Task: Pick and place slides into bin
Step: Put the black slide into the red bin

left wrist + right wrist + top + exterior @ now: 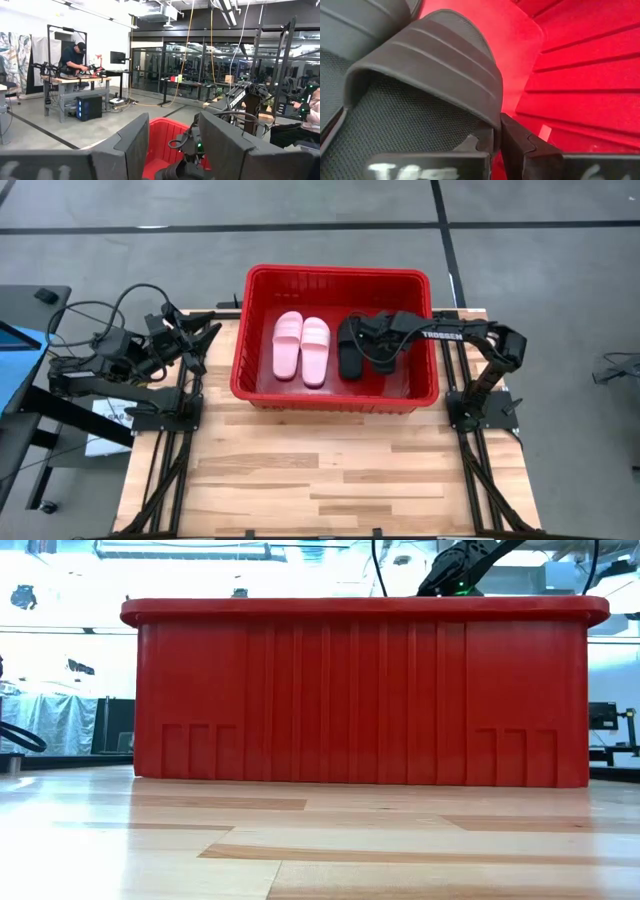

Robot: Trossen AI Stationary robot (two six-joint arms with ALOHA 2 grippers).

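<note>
Four slides (318, 348) lie in the bin (335, 402) (two pairs, side by side).

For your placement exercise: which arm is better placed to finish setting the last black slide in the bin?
Right. The right gripper is inside the red bin, pinching the black slide's strap edge; the left gripper waits outside it.

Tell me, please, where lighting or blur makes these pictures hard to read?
Low view: bright windows behind wash out the room, and the bin blocks everything inside it. Right wrist view: the black slide's strap fills the close frame, and the red floor glows strongly. Left wrist view: the fingers are dark shapes against a lit room. High view: even light, but the right gripper blends into the black slides.
</note>
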